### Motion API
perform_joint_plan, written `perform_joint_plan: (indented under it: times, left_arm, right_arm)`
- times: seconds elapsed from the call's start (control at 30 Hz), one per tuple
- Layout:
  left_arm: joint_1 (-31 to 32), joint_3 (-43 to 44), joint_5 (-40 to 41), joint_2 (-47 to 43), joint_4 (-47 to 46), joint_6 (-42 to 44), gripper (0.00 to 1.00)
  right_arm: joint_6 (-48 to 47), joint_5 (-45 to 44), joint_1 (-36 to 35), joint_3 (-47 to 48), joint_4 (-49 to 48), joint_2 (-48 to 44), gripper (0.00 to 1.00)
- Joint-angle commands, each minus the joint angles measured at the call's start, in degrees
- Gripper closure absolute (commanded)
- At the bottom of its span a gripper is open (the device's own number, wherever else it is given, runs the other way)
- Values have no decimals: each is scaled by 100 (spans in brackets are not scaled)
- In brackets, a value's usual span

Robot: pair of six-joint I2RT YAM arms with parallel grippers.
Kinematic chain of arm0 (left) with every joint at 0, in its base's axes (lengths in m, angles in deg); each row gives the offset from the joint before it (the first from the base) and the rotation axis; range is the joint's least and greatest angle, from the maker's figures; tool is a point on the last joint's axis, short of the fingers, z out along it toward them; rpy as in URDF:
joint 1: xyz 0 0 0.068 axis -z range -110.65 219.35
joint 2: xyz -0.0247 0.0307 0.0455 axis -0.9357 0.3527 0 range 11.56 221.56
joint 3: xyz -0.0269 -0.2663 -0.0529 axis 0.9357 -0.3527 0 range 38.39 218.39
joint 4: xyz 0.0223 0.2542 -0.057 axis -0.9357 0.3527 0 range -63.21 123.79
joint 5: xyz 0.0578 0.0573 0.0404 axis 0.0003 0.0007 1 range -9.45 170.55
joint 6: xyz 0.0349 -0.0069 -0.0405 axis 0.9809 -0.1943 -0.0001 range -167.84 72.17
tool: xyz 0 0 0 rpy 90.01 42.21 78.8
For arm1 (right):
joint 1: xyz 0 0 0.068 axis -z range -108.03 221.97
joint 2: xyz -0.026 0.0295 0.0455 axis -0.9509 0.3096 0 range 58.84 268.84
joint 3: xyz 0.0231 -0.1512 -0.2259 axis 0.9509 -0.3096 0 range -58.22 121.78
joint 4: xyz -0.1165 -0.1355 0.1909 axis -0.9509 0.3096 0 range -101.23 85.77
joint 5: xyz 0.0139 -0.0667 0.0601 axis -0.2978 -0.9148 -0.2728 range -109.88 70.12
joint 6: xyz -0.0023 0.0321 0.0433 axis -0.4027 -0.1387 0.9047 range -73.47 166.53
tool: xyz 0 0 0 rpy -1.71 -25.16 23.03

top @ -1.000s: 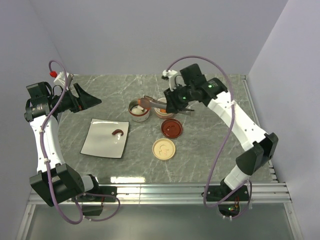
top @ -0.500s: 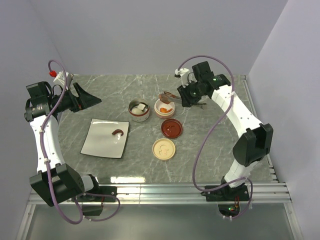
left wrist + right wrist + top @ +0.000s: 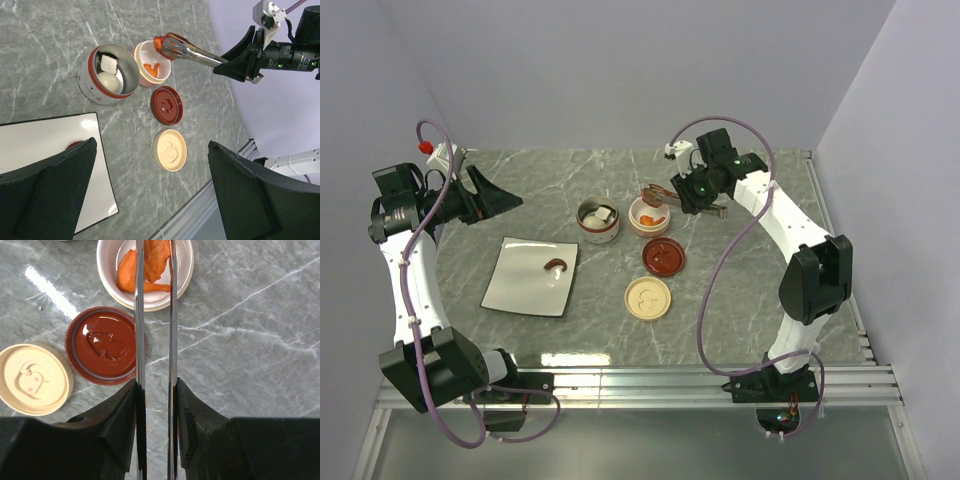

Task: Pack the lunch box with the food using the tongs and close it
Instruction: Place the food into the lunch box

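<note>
My right gripper (image 3: 156, 385) is shut on the silver tongs (image 3: 139, 315), one arm against each finger. The tongs' tips pinch an orange fried piece (image 3: 157, 254) just over the lunch box's pink cup (image 3: 186, 270), where another orange piece (image 3: 129, 270) lies. From above, the tongs (image 3: 661, 198) reach left from the right gripper (image 3: 688, 192) over that cup (image 3: 649, 216). The steel-lined cup (image 3: 107, 75) holds a white egg-like ball (image 3: 109, 81) and a white piece (image 3: 108, 63). A brown piece (image 3: 556, 265) lies on the white plate (image 3: 525, 285). My left gripper (image 3: 505, 200) hangs open at the far left, holding nothing.
A red lid (image 3: 663, 256) and a cream lid (image 3: 648, 298) lie face up in front of the cups. The table's metal front rail (image 3: 640, 380) runs along the near edge. Walls close in the back and both sides.
The right gripper has drawn back to the right, carrying the tongs' tips from over the steel-lined cup to over the pink cup. The left arm has not moved.
</note>
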State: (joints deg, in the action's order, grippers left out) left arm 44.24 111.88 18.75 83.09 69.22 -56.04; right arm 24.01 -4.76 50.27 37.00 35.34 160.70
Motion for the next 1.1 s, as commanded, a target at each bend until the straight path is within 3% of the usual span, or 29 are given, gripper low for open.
perform_joint_plan:
  times: [0.0,0.6,0.83,1.07]
  left_arm:
    - [-21,51,-78,-25,-148,56,1]
    - [-21,86,-86,2,-60,161,1]
    - [-30,95,-60,19,-16,205,1]
    - [-21,104,-60,-7,2,214,1]
  right_arm:
    - [-112,-105,25,-56,-411,35,69]
    - [-103,-167,16,-381,-614,123,67]
    - [-77,-184,16,-346,-614,211,54]
    - [-68,-202,16,-267,-535,185,47]
